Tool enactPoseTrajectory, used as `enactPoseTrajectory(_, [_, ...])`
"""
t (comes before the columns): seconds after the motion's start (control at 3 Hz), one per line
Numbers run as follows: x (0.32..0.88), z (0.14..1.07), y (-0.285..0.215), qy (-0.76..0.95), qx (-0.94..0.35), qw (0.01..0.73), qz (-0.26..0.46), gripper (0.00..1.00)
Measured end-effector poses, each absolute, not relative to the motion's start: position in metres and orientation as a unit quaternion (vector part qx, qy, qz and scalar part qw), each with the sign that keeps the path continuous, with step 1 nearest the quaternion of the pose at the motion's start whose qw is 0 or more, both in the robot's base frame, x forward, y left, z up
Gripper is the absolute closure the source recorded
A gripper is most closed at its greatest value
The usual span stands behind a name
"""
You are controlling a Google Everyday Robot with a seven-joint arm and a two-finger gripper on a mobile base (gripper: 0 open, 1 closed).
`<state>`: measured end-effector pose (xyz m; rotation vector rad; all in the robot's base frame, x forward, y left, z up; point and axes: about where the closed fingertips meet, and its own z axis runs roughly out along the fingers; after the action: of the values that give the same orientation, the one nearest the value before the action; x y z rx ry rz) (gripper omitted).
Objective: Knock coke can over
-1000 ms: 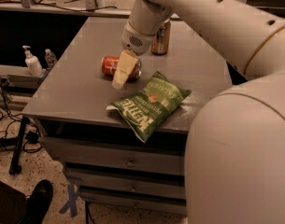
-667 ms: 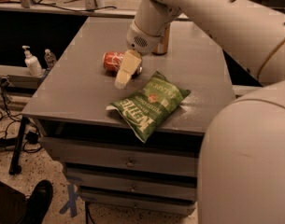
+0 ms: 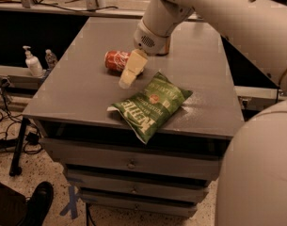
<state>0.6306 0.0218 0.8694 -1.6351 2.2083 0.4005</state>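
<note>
Coke can (image 3: 115, 60), red with white script, on its side behind the tool (image 3: 128, 76), not gripped

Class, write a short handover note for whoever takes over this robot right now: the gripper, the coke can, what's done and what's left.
Gripper: low over the table, between the coke can and the green chip bag; contact with the can cannot be told.
Coke can: lying on its side on the table.
Done: the can is knocked over.
Left: probably only lifting the arm clear.
</note>
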Motion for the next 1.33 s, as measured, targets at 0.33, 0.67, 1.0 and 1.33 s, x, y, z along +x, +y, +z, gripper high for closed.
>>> enactPoseTrajectory(0.33, [0.632, 0.885, 0.002, 0.794, -0.553, 0.212, 0.139, 0.0])
enactPoseTrajectory(0.67, [0.62, 0.918, -0.031, 0.795, -0.515, 0.285, 0.148, 0.0])
enactPoseTrajectory(1.0, [0.608, 0.954, -0.073, 0.778, -0.469, 0.386, 0.164, 0.0])
enactPoseTrajectory(1.33, [0.601, 0.969, -0.098, 0.747, -0.439, 0.464, 0.185, 0.0])
